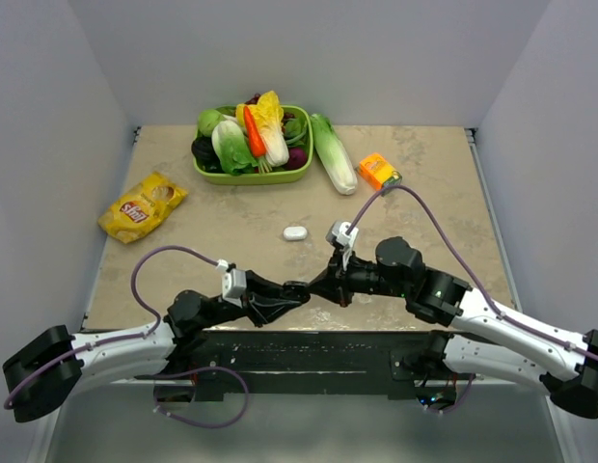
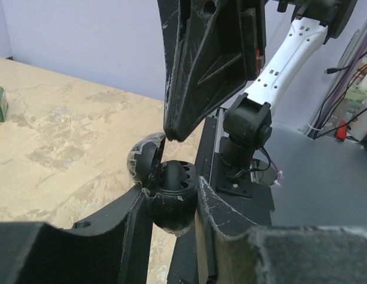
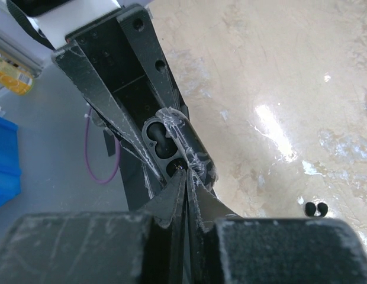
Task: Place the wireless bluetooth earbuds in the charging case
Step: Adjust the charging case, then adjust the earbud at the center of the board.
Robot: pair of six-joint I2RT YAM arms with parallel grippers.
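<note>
Right wrist view: the right end effector, pinched fully shut with nothing visible between its tips, noses into the lower well of the black charging case. The left end effector clamps that case by its sides and holds it off the worktop. The upper well holds a black bud; the lower one looks bare, though a bud hidden under the tips cannot be ruled out. One black earbud lies loose on the worktop, well apart from the case and to its lower right in this view. By that evidence the insertion is about half done. No white buds can be made out anywhere. From the top camera, a small white pod, seemingly a second case, rests shut on the worktop beyond the black case. The black case's lid is swung open and its mouth faces the right end effector. Its long axis, with the two wells in line, slants from upper left to lower right here.
</note>
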